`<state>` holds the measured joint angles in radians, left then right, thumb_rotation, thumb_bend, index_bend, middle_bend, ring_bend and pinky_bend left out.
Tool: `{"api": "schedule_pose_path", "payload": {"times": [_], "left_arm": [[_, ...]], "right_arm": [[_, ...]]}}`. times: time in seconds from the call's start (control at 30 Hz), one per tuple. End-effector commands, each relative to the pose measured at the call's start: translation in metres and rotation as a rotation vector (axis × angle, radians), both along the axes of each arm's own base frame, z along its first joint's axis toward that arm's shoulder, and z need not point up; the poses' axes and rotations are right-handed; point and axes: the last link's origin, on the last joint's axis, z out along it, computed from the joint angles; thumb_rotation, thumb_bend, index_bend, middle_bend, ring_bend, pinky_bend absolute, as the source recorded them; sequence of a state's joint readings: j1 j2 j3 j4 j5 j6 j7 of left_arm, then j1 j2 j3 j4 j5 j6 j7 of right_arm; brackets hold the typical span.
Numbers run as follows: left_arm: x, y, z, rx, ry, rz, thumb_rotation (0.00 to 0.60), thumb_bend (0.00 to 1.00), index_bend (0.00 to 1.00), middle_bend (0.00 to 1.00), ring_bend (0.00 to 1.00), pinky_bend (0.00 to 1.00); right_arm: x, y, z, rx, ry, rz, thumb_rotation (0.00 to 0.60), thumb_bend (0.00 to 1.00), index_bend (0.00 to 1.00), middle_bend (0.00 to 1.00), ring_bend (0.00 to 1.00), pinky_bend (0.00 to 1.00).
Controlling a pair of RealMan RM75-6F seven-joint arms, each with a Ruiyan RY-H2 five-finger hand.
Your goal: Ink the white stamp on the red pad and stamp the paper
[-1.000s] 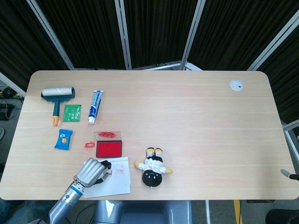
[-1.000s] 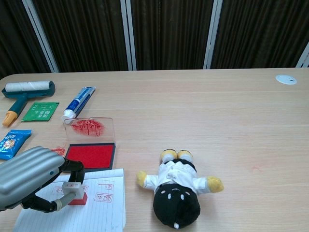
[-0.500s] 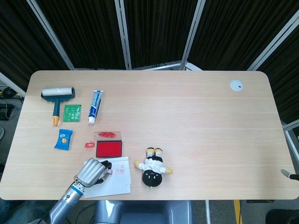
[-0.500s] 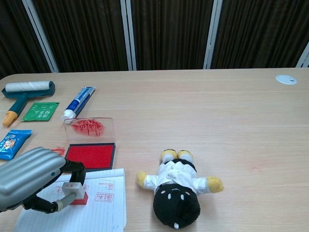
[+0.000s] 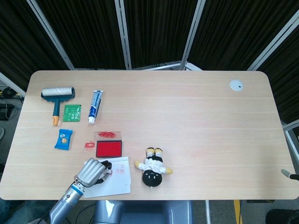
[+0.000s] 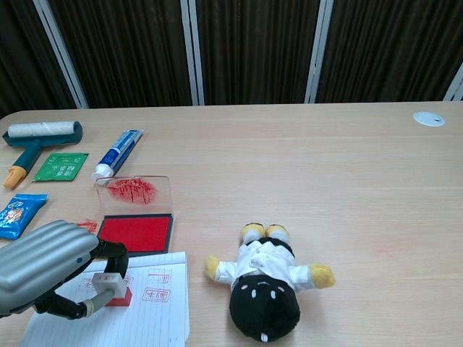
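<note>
My left hand (image 6: 45,264) (image 5: 91,172) hangs over the lined white paper (image 6: 155,314) (image 5: 117,184) at the table's front left. It pinches the white stamp (image 6: 110,286), whose red base sits on the paper. Red stamp marks (image 6: 156,285) show on the sheet to the stamp's right. The red ink pad (image 6: 136,233) (image 5: 109,149) lies open just behind the paper, its clear lid (image 6: 134,191) smeared with red. Only the tip of my right hand shows, at the head view's right edge.
A plush doll (image 6: 266,283) (image 5: 153,171) lies right of the paper. Far left are a lint roller (image 6: 36,139), a green packet (image 6: 61,166), a blue snack bag (image 6: 16,213) and a toothpaste tube (image 6: 117,153). A white disc (image 6: 428,118) sits at the far right.
The left hand has shifted very slightly with the stamp, which stays down on the paper. Nothing else has moved.
</note>
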<state>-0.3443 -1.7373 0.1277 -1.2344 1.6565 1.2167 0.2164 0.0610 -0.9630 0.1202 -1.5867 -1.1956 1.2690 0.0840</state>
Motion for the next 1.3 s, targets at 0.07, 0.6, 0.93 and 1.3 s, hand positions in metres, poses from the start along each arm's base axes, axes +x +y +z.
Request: {"api": "schedule_pose_path", "payload": {"times": [0.07, 0.6, 0.93, 1.3], "left_arm": [[0.002, 0.001, 0.003, 0.008, -0.012, -0.004, 0.600, 0.44, 0.57, 0.55, 0.81, 0.85], [0.015, 0.011, 0.044, 0.086, -0.140, 0.004, 0.600, 0.44, 0.57, 0.55, 0.81, 0.85], [-0.004, 0.041, 0.067, 0.170, -0.149, 0.130, 0.600, 0.44, 0.57, 0.55, 0.81, 0.84], [-0.039, 0.066, 0.061, 0.196, -0.096, 0.256, 0.600, 0.44, 0.55, 0.53, 0.81, 0.85]], "right_arm": [[0.000, 0.000, 0.000, 0.000, 0.000, 0.000, 0.600, 0.00, 0.00, 0.00, 0.00, 0.00], [0.001, 0.001, 0.000, 0.000, 0.002, 0.003, 0.600, 0.00, 0.00, 0.00, 0.00, 0.00], [0.002, 0.001, 0.000, 0.002, 0.001, 0.003, 0.600, 0.00, 0.00, 0.00, 0.00, 0.00], [0.002, 0.001, -0.003, 0.010, 0.007, -0.001, 0.600, 0.00, 0.00, 0.00, 0.00, 0.00]]}}
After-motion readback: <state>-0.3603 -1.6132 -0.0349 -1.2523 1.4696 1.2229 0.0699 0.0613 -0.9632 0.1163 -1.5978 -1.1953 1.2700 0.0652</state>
